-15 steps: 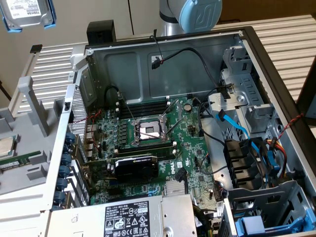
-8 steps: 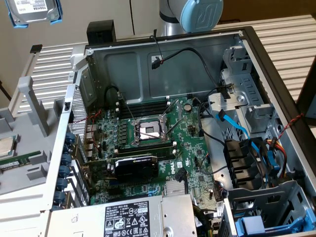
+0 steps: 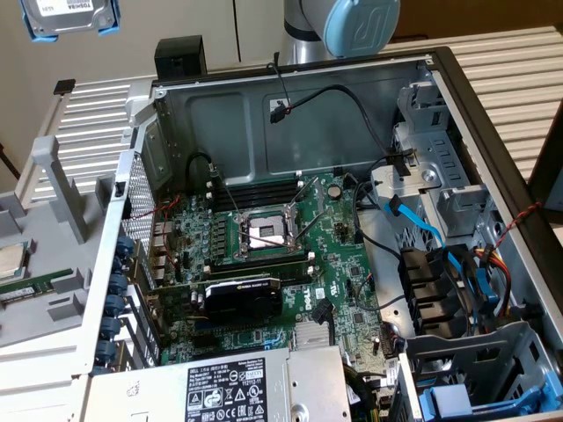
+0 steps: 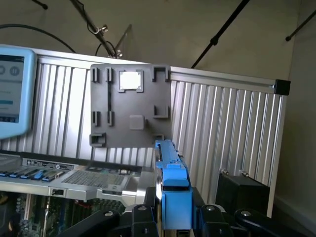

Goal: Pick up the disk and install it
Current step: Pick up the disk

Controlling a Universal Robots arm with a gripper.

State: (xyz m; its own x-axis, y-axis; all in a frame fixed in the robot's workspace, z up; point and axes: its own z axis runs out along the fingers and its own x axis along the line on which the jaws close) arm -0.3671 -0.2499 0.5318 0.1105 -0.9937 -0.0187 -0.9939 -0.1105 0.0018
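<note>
The disk (image 3: pixel 69 18), a silver-grey drive with a white label and blue side rails, hangs in the air at the exterior view's far upper left, well above the slatted table and away from the open computer case (image 3: pixel 290 114). In the wrist view its blue rail (image 4: pixel 173 182) stands edge-on between my black fingers (image 4: pixel 140 217), and my gripper (image 4: pixel 175 219) is shut on it. The robot arm's blue-capped joint (image 3: pixel 361 22) sits behind the case's back wall.
The case lies open with its motherboard (image 3: pixel 264 255), CPU socket (image 3: pixel 264 233), graphics card (image 3: pixel 242 294) and power supply (image 3: pixel 237 387). Drive bays and cables fill its right side, with another blue tray (image 3: pixel 457 404) low down. A grey fixture plate (image 4: pixel 129 106) holds a silver chip (image 4: pixel 130 80).
</note>
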